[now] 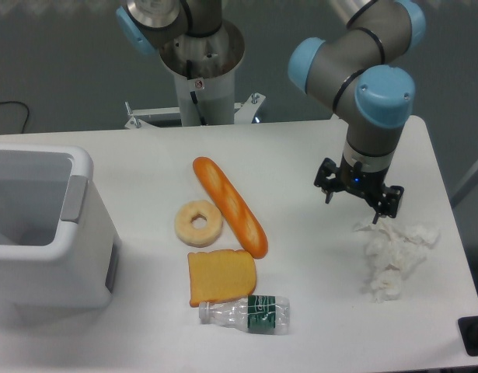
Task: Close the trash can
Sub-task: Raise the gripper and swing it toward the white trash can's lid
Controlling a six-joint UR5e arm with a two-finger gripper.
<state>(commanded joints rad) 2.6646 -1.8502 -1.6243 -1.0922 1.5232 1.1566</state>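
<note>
trash can point(48, 233): far left on table point(301, 148), top open | gripper point(360, 199): jaws apart, empty, just left of crumpled tissue point(396, 252), well right of trash can | baguette point(229, 205): between them

Even overhead light, soft shadows, a slightly soft picture.

From my station the white table point(301, 155) reads bright and evenly lit, with no hard glare on it. I see only faint, short shadows under the baguette point(230, 206) and beside the trash can point(48, 233), so the light seems to come from above. The dark floor behind stays dim. Fine detail on the bottle point(245, 314) and crumpled tissue point(394, 256) looks mildly blurred.
</note>
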